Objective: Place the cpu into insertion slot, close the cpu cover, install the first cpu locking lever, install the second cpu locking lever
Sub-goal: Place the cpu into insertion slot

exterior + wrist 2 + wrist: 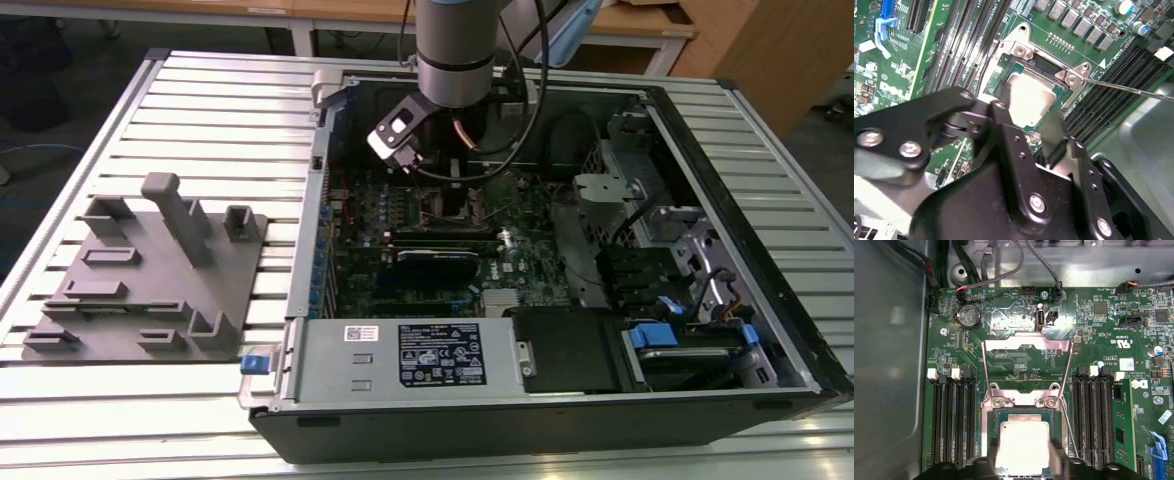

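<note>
The cpu (1023, 445), a square chip with a bright silvery top, lies level within the dark frame of the insertion slot (1057, 427). My gripper (1024, 462) has a black finger beside each of two opposite edges of the chip, not yet shut on it; in the second wrist view the gripper (1028, 120) straddles the cpu (1029, 95) the same way. The cpu cover (1026, 344), a thin metal frame with a large window, stands folded back from its hinge. A thin wire locking lever (1134, 90) sticks out beside the socket. In the exterior view the gripper (451, 172) hangs over the insertion slot (451, 212).
Black memory slots (951, 425) run along both sides of the socket. The open computer case (747, 150) surrounds the board, with cables (561, 120) near the arm and a power supply (400, 355) at the front. A grey fixture (147, 270) stands at the exterior view's left.
</note>
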Robot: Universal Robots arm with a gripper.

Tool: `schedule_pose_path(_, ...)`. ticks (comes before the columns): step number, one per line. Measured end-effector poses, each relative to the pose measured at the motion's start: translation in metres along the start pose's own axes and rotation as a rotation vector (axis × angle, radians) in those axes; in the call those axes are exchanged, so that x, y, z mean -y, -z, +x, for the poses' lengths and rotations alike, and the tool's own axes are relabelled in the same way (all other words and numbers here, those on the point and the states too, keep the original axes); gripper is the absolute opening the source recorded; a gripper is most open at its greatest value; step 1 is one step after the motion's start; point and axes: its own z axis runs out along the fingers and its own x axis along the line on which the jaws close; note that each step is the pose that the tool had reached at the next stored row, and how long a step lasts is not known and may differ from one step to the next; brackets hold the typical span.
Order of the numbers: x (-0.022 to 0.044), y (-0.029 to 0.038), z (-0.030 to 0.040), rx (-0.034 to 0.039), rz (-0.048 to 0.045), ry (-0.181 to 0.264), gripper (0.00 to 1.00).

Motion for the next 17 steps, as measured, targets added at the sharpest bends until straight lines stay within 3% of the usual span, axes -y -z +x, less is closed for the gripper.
schedule_pose_path(2, 0.0000, 0.0001, 0.0000, 0.0000, 0.0000, 0.000, 0.42)
schedule_pose_path(6, 0.0000, 0.0004, 0.0000, 0.0000, 0.0000, 0.000, 0.30)
schedule_pose_path(9, -0.0001, 0.0007, 0.0000, 0.0000, 0.0000, 0.000, 0.10)
schedule_pose_path(13, -0.0002, 0.0009, 0.0000, -0.0001, 0.0020, 0.000, 0.10)
schedule_pose_path(16, -0.0016, 0.0005, 0.0000, 0.0012, 0.0528, -0.001, 0.10)
schedule_pose_path(17, -0.0017, 0.0006, 0.0000, 0.0014, 0.0544, -0.001, 0.10)
